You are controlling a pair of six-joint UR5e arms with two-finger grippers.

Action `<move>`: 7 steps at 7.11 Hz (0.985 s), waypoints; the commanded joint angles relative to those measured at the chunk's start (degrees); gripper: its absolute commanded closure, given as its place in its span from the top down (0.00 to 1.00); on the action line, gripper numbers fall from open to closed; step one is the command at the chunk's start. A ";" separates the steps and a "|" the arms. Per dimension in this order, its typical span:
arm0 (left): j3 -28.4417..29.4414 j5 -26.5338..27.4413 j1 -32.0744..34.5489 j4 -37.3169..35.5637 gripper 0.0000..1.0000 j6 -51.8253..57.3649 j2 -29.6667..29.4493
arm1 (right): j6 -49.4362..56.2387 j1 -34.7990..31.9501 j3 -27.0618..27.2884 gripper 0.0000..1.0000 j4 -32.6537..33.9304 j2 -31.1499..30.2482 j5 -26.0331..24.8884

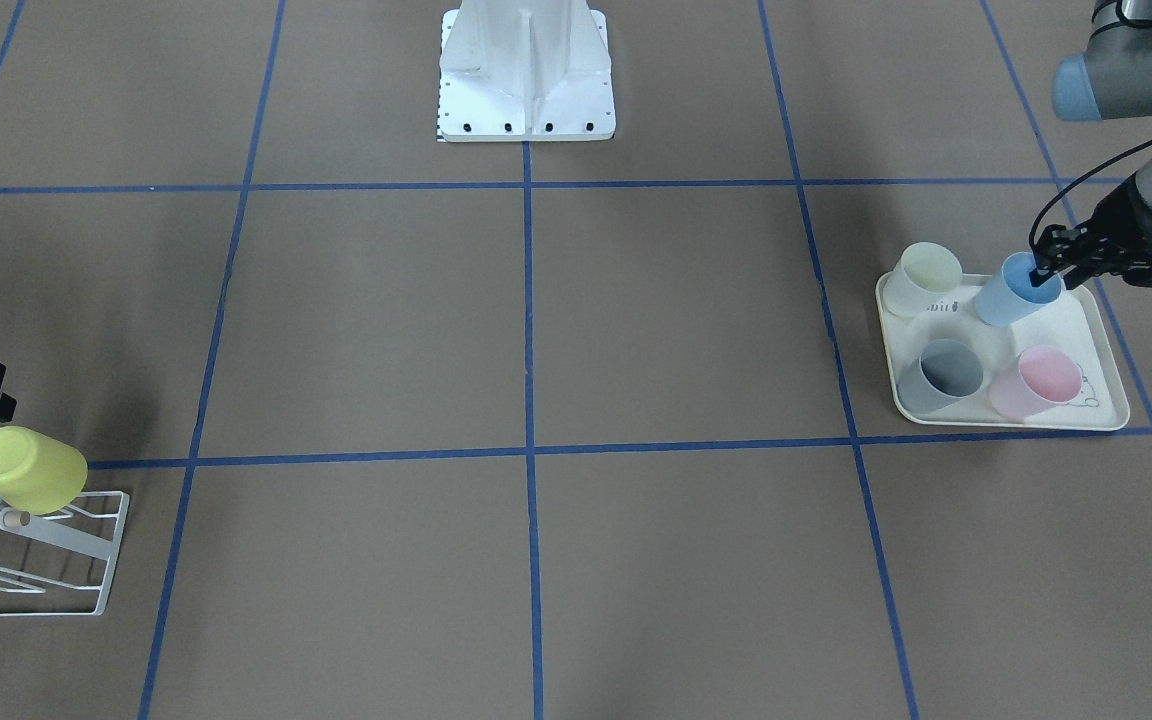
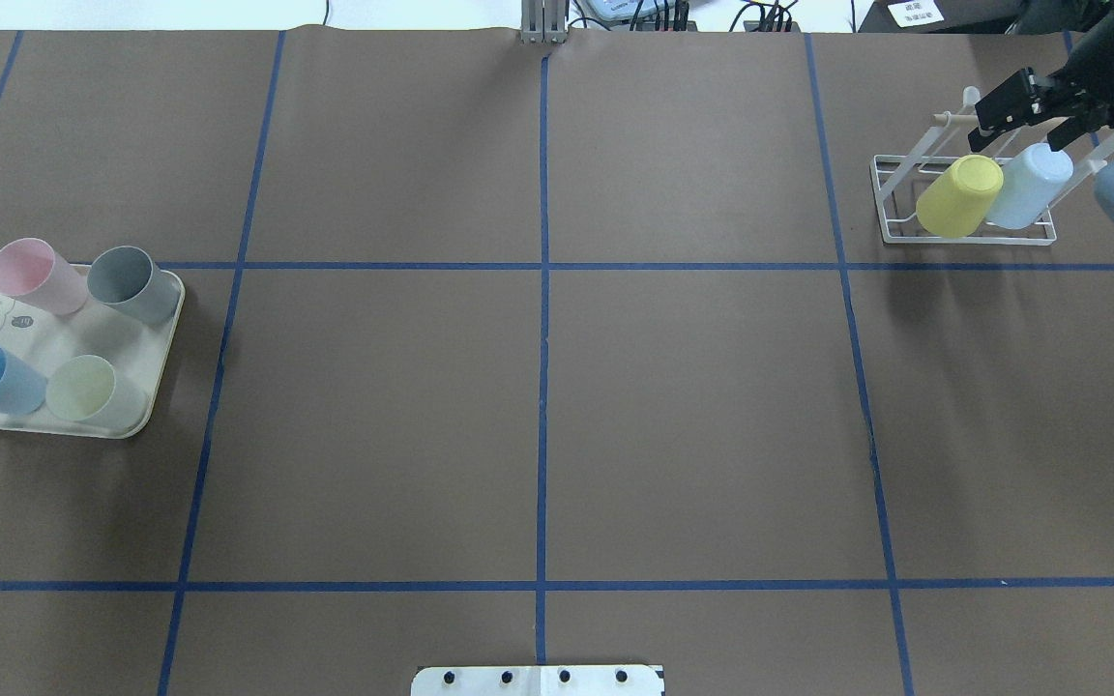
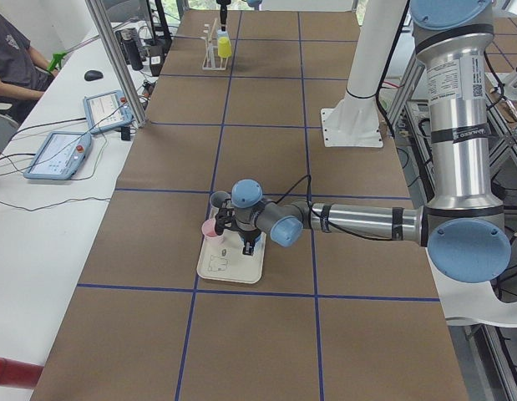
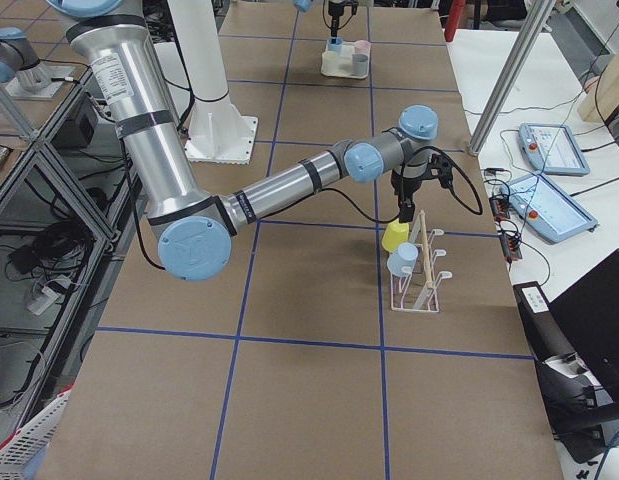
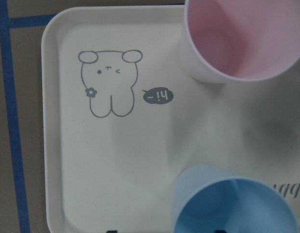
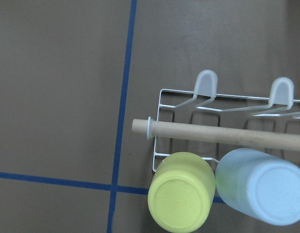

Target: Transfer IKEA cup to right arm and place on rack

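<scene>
Straddling the near wall of the blue cup (image 1: 1011,292), the left gripper (image 1: 1042,272) sets one finger inside the rim and one outside. The wrist view shows its jaws apart, by my judgement not yet pinched. A rim grip leaves the cup's body free for the other arm to take. The cup stands on the tray (image 2: 64,338) among three other cups. Far across the table, the right gripper (image 2: 1031,114) hangs with jaws apart and empty over the rack (image 2: 895,198), where a yellow cup (image 2: 958,196) and a pale blue cup (image 2: 1031,184) sit mouth-down to drain
</scene>
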State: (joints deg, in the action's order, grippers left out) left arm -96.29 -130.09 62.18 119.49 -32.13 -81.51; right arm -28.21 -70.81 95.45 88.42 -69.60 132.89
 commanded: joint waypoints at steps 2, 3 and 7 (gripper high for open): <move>-2.48 -5.04 0.74 0.04 0.00 0.14 -0.15 | 0.00 0.06 0.61 0.99 0.08 0.43 0.00; -4.85 -5.78 5.19 -0.13 0.00 0.23 0.12 | -0.09 0.06 0.97 0.99 0.09 0.61 0.00; -16.37 -8.95 12.53 -12.33 0.00 -2.12 -2.15 | -14.01 4.08 7.88 0.99 -0.88 0.96 0.17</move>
State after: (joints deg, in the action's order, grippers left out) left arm -109.44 -138.60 73.95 110.45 -32.49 -82.21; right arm -36.64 -68.75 100.04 87.78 -68.74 132.93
